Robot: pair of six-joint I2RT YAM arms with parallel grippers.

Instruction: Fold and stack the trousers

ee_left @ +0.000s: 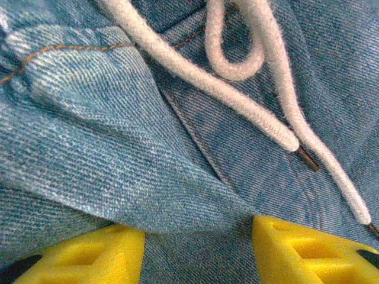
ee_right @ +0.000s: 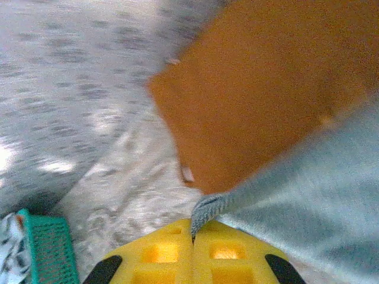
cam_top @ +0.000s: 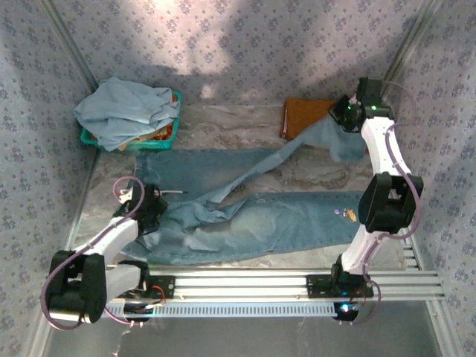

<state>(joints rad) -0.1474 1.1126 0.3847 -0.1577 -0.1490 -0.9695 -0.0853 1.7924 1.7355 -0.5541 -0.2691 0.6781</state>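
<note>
Up at two o'clock, our right gripper point(ee_right: 193, 235) is clenched on a hem edge of the trousers point(cam_top: 260, 223), just beside the rust-orange cloth point(ee_right: 266, 89). At eight o'clock, our left gripper point(ee_left: 198, 251) straddles a denim fold near the white drawstring point(ee_left: 237, 100), and we cannot tell whether it pinches. The trousers sprawl across the middle of the bench point(cam_top: 223, 123).

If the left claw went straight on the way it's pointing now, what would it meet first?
The jeans: the left claw points into a raised fold of denim between its yellow fingers, probably touching it. The white drawstring lies farther ahead, though depth is hard to judge this close.
</note>
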